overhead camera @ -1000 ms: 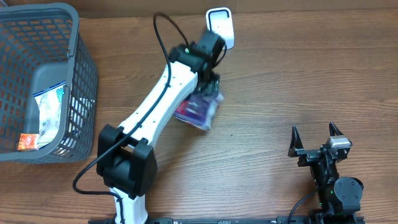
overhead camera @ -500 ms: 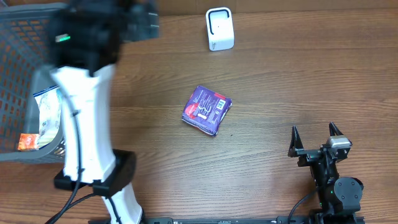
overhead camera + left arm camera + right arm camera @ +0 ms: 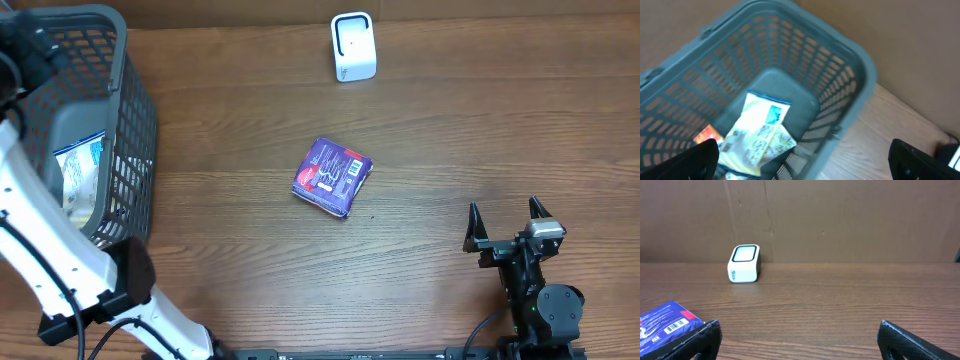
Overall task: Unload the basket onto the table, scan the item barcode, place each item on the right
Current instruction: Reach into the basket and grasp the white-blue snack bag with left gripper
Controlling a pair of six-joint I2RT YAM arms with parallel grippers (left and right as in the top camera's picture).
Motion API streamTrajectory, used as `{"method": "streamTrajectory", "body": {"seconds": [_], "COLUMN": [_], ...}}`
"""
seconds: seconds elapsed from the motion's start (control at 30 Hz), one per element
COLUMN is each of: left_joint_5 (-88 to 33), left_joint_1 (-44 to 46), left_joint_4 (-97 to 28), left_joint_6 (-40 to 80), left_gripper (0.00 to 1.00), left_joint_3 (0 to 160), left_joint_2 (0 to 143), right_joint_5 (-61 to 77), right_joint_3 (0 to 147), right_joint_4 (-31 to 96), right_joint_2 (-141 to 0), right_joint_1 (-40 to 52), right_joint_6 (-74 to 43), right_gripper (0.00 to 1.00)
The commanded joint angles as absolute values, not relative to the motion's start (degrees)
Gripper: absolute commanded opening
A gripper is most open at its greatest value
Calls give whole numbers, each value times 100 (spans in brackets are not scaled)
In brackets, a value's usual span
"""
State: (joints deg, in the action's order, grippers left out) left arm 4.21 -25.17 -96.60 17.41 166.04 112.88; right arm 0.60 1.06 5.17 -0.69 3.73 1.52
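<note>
My left gripper [image 3: 802, 164] is spread wide with nothing between its fingers. It hangs over the grey plastic basket [image 3: 860, 57], which stands far to the left of the white barcode scanner [image 3: 353, 46]. Down in the basket lies a pale yellow pouch [image 3: 757, 132] with a blue corner, and beside it, on the side away from the scanner, an orange-red packet [image 3: 705, 136].

My right gripper [image 3: 800, 342] is also released and empty. It sits low over the wooden table [image 3: 450, 130], well apart from the scanner, to its right and on the near side. The scanner stands upright at the far edge of the table. The purple packet [image 3: 333, 176] lies flat on the table well short of the scanner, almost straight in front of it. Its barcode label faces up, and neither gripper touches it.
</note>
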Motion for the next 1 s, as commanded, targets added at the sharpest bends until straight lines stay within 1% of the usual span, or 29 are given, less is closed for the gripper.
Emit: {"method": "streamTrajectory", "body": {"seconds": [0.0,0.17,0.37,0.47,0.67,0.97], "left_joint_5": [1,49,276,604,744,471], "left_joint_1": [-2823,-3035,-3100,-3122,-3251,-3223], "left_joint_4": [-9679,-9664,-9150,-8954,-9017,-9185], "left_joint_6": [1616,1455,1450,1455,1636,1542], "left_gripper": [100,100,100,100,100,100], "left_joint_3": [16387,15605,14523,14204,14003,13950], "left_joint_2": [11198,11222,11413,11561,12160,13111], "right_joint_5": [5,5,5,5,5,5], "right_joint_3": [49,49,49,49,47,49], "right_joint_4": [486,484,484,484,486,484], "right_joint_2": [-16,-16,-16,-16,-16,-16], "right_joint_1": [333,333,333,333,333,333], "right_joint_6": [193,196,196,196,196,196], "right_gripper": [100,100,100,100,100,100]}}
